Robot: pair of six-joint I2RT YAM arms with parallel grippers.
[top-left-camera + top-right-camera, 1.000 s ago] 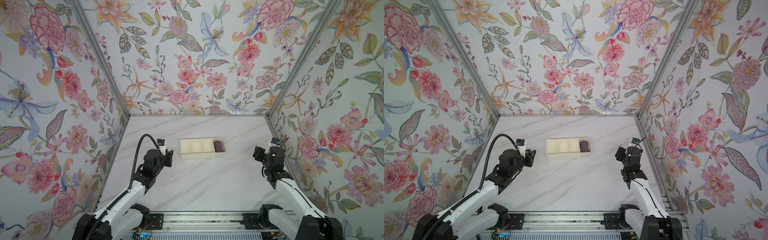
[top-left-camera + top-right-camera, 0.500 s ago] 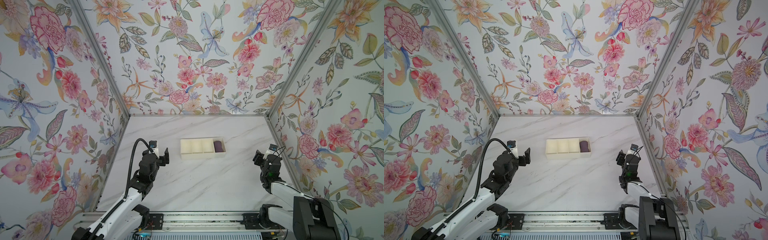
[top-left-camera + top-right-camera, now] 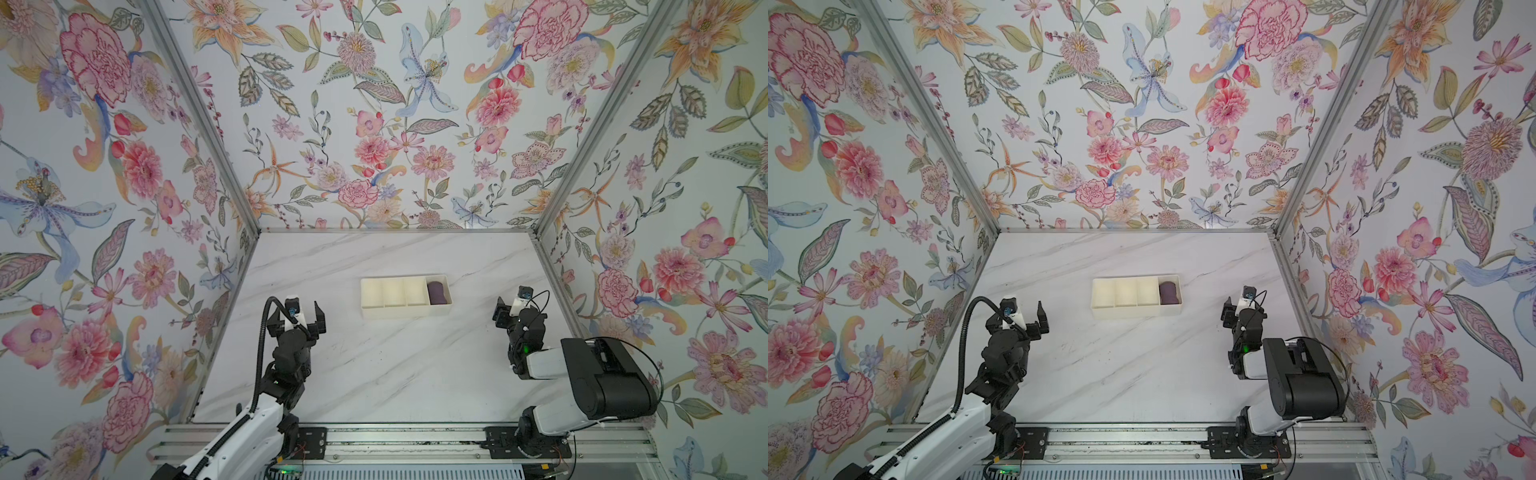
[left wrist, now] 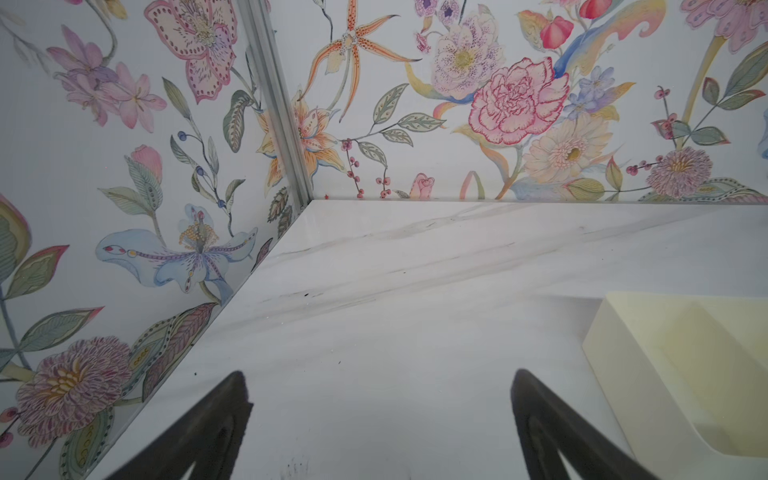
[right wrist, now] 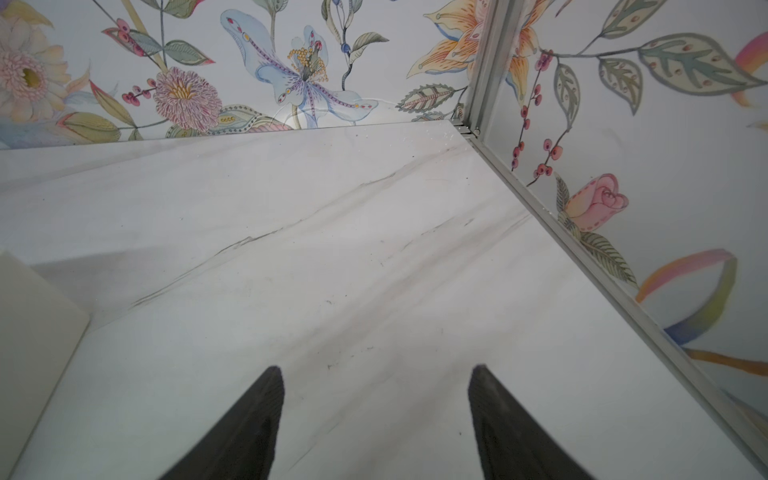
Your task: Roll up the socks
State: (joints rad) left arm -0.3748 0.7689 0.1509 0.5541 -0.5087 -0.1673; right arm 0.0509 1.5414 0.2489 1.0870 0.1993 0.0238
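A: Where is the tray point(image 3: 399, 312)?
B: On the table point(image 3: 374, 374), midway across; the socks point(image 3: 438, 292) lie in its rightmost compartment.
A: And the grippers?
B: The left gripper point(image 3: 296, 318) is left of the tray and a little in front; the right gripper point(image 3: 509, 309) is right of the tray, also a little in front; both stand apart from it.

purple socks point(image 3: 439, 292), cream tray point(image 3: 405, 311), white marble table point(image 3: 374, 374), floral walls point(image 3: 374, 124).
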